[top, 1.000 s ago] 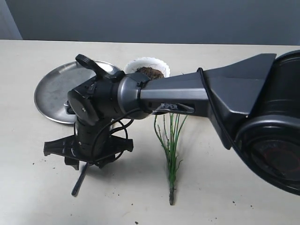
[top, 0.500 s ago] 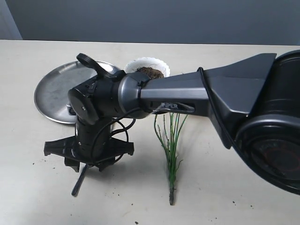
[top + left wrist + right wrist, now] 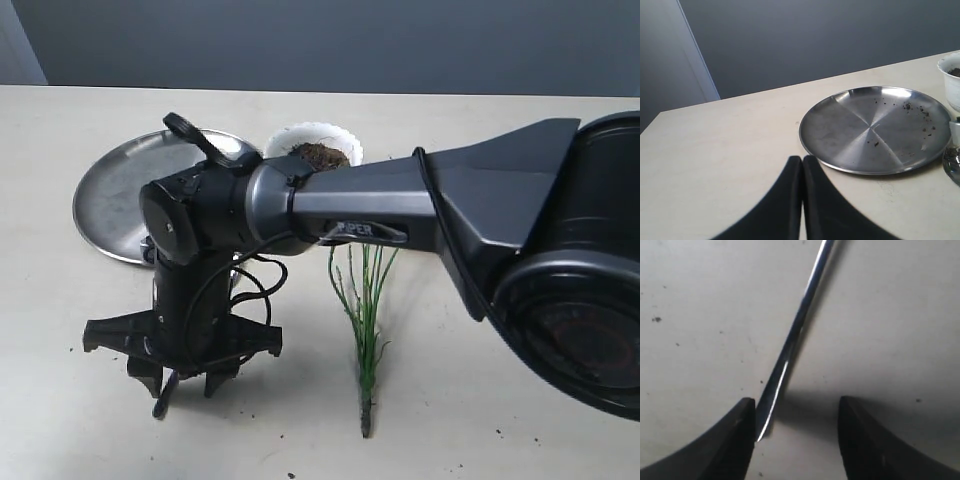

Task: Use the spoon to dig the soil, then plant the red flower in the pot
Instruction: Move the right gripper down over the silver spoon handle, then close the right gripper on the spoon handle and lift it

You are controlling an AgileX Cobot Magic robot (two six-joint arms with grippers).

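The spoon (image 3: 163, 398) lies on the table, its thin steel handle (image 3: 795, 335) running between my right gripper's jaws, close beside one finger (image 3: 742, 440). My right gripper (image 3: 180, 385) points straight down over it, open, fingertips just above the tabletop (image 3: 796, 412). The white scalloped pot (image 3: 300, 130) stands behind the arm with dark soil (image 3: 322, 153) in it. The red flower's green stems (image 3: 365, 310) lie on the table to the right; its blooms are hidden behind the arm. My left gripper (image 3: 802, 160) is shut and empty, held high above the table.
A large round steel plate (image 3: 115, 195) lies at the back left, with soil crumbs on it (image 3: 875, 130). The pot (image 3: 952, 80) stands just beyond it. Soil specks are scattered on the table. My right arm spans the middle of the exterior view.
My right gripper has shifted slightly across the table, staying low over the spoon handle. Its jaws stayed open. Spoon, flower and pot have not moved.
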